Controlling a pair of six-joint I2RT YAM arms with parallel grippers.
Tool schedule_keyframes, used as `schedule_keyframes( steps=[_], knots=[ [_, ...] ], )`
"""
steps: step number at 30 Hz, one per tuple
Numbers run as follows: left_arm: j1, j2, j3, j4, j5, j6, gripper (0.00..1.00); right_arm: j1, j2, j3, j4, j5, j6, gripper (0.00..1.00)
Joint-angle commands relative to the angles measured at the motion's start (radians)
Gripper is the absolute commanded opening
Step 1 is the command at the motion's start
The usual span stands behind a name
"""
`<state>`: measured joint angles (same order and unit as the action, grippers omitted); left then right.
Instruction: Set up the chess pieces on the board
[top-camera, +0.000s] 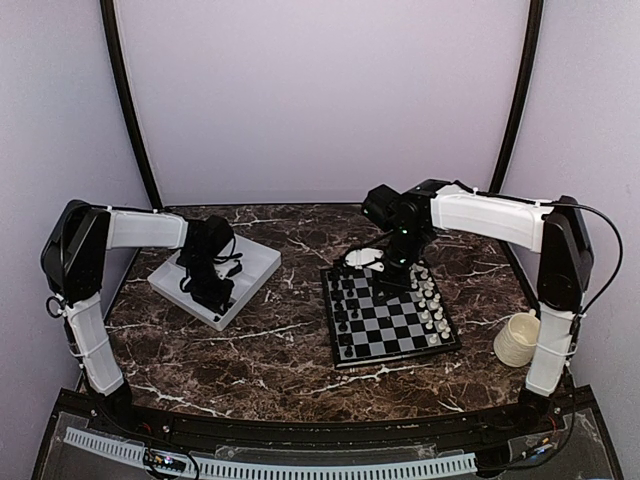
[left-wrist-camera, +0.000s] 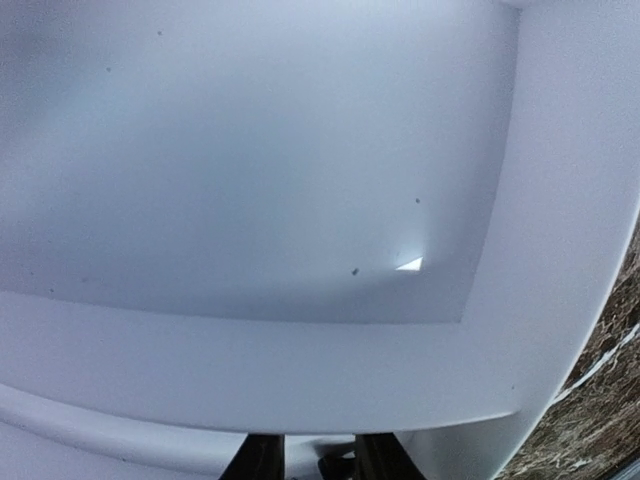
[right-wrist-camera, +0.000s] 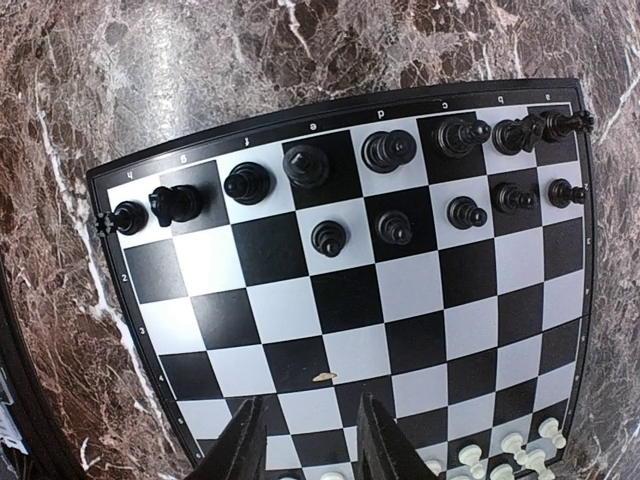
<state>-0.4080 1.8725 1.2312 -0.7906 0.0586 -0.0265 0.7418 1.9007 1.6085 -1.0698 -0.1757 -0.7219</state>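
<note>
Glossy black plastic chessmen (right-wrist-camera: 305, 165) stand upright in two ragged rows along the checkered square board's (right-wrist-camera: 350, 300) left edge. The right gripper (right-wrist-camera: 312, 402) hangs over the board, fingers apart. The left gripper (left-wrist-camera: 318, 442), fingers apart, is over a smooth white tray (left-wrist-camera: 250, 200) left of the board.

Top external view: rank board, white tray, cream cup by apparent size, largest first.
1. board and white tray: about alike. The left arm hides part of the tray, so I won't rank one over the other.
2. cream cup: clearly smallest.
</note>
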Motion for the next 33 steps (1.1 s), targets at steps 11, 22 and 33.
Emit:
schedule_keyframes(
  steps=[11, 22, 33],
  knots=[
    [0.023, -0.020, 0.033, 0.056, 0.031, -0.058, 0.29, 0.010, 0.012, 0.025, -0.012, 0.001, 0.020, 0.32],
    [0.049, -0.072, 0.027, 0.052, 0.132, -0.193, 0.29, 0.017, 0.031, 0.041, -0.021, 0.002, 0.026, 0.32],
    [0.049, -0.085, -0.023, 0.117, 0.232, -0.275, 0.28, 0.025, 0.046, 0.052, -0.025, 0.003, 0.028, 0.32]
  ],
)
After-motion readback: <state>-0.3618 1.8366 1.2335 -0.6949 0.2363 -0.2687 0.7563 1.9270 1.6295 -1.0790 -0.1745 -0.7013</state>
